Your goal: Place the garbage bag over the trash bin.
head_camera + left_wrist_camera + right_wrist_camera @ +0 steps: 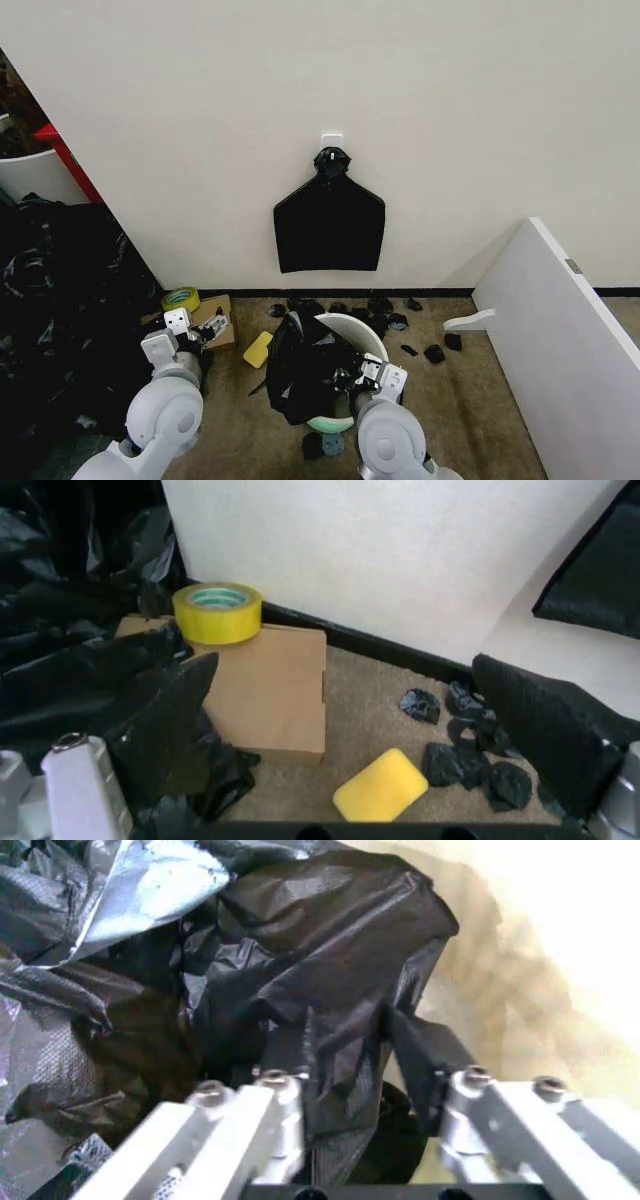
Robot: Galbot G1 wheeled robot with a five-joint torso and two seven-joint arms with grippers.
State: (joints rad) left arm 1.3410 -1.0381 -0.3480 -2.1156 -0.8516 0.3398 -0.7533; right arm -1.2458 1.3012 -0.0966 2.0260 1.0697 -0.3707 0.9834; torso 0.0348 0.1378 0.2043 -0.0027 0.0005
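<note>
The cream-white trash bin (366, 331) stands on the carpet before the wall. The black garbage bag (300, 368) is crumpled over its left and front side, leaving the far rim bare. My right gripper (372, 378) is at the bin's near edge. In the right wrist view this gripper (350, 1042) is closing on a bunched fold of the garbage bag (320, 952), with the bin's pale inner wall (520, 990) beside it. My left gripper (200, 328) hangs open over the cardboard box, left of the bin; nothing sits between its black fingers (540, 720).
A black bag (330, 225) hangs from a wall hook. Left of the bin lie a cardboard box (270, 682), a yellow tape roll (217, 611) and a yellow sponge (380, 786). Black scraps (380, 305) line the skirting. A white panel (560, 330) leans right; a black plastic heap (60, 300) fills the left.
</note>
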